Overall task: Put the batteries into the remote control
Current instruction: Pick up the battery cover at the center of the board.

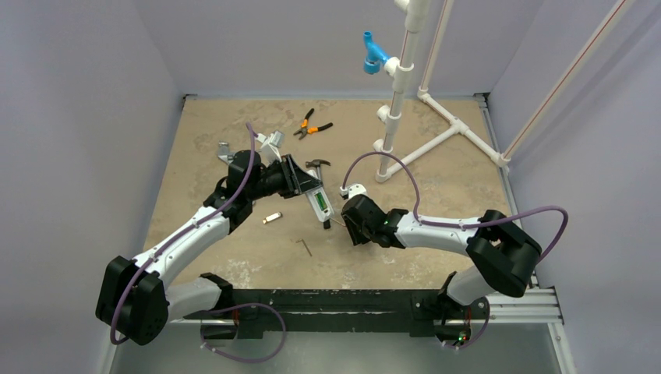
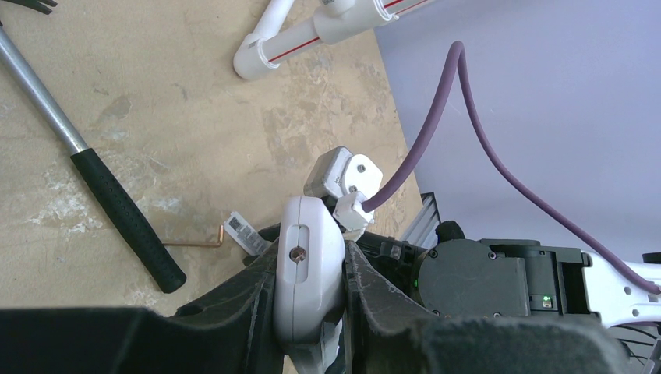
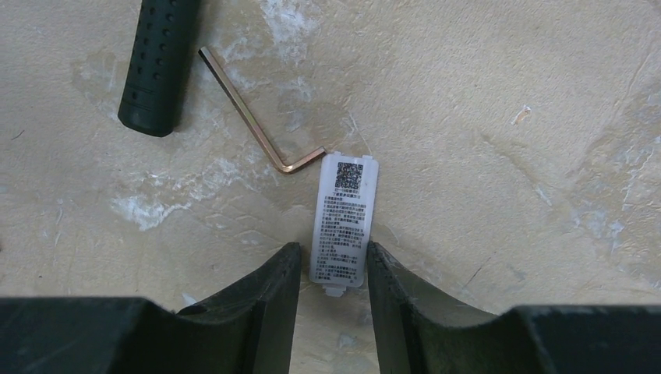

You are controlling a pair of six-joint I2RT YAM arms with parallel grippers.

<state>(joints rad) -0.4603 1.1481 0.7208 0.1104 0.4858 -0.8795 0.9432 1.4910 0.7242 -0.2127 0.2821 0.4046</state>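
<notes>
My left gripper [image 1: 302, 185] [image 2: 310, 248] is shut on the white remote control [image 1: 319, 204] [image 2: 308, 273] and holds it above the table. Green of the batteries [image 1: 318, 205] shows in its open back in the top view; how many cells I cannot tell. A white battery cover [image 3: 343, 222] [image 2: 242, 232] with a printed label lies flat on the table. My right gripper [image 1: 341, 222] [image 3: 333, 249] is low over it and open. Its fingers stand on either side of the cover's near end, with a thin gap on the left side.
A bent hex key [image 3: 257, 117] lies just beyond the cover, next to the hammer's black grip [image 3: 160, 62] [image 2: 125, 214]. Another hex key [image 1: 305, 247] and a small silver clip [image 1: 271, 218] lie nearer the front. Pliers [image 1: 312, 125] and a white pipe frame [image 1: 397, 101] stand at the back.
</notes>
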